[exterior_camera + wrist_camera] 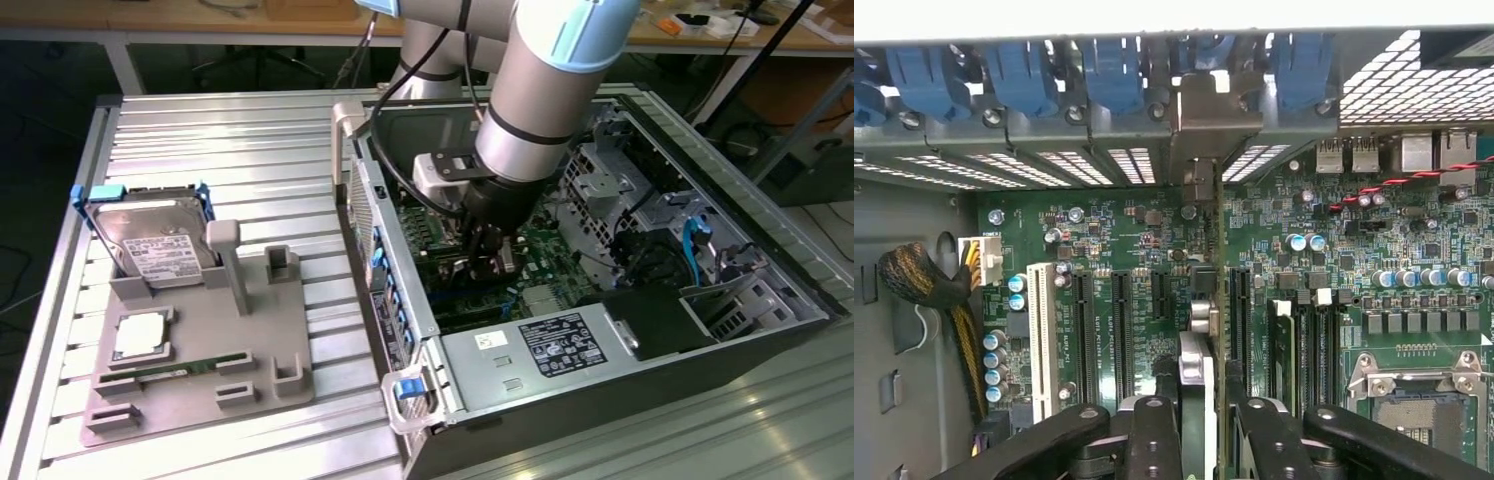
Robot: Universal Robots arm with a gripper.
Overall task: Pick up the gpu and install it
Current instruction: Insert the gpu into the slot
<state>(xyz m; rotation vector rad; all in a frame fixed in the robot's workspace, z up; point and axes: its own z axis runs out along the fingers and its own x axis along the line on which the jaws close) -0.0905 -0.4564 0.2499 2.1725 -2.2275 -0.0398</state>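
Gripper (1199, 425): clenched on the graphics card (1194, 380), held edge-on.
Card: upright inside the open computer case (747, 330), over the green motherboard (1134, 240) slots.
Hard drive (150, 245): on gray stand (200, 380), 9 o'clock of the case.

On the bench (227, 130) we see an open computer case (587, 400) at the exterior view's right and a parts holder (200, 380) at its left. A hard drive (154, 240) stands upright in the holder's far end (a memory stick (174, 368) lies nearer us). Inside the case, the tool (483, 262) holds the gpu (1199, 390) edge-on over the motherboard (1414, 250), among the expansion slots (1104, 330).
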